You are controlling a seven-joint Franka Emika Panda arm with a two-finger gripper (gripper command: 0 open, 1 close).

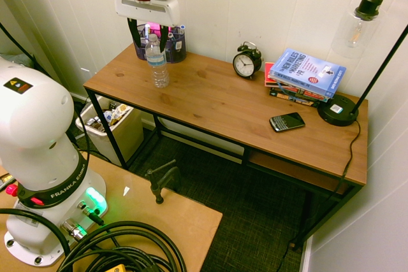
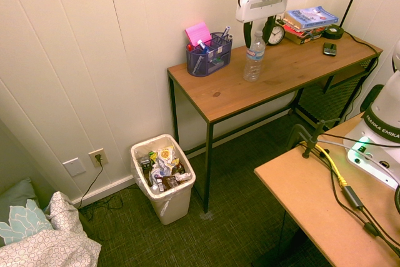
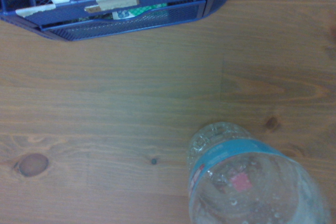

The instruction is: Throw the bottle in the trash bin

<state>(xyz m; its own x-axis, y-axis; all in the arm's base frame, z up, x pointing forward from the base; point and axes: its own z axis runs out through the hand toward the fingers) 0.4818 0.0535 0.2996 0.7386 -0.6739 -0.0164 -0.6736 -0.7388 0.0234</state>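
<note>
Standing on the floor beside the table's (image 2: 231,95) end leg, the trash bin (image 2: 164,179) holds mixed rubbish. Further back the bottle (image 1: 157,62) is upright near that end of the table, untouched. Directly above its cap hangs the tool (image 1: 148,37), fingers apart. Behind stands a mesh pen holder (image 2: 209,54).

Bottle (image 1: 157,65) on desk (image 1: 217,103); trash bin (image 1: 111,128) beside desk on floor.

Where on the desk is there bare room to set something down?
The wooden desk is bare between the clear plastic bottle and the black phone. Crowded: the purple mesh organiser corner, and the black alarm clock, stacked books, lamp base.
</note>
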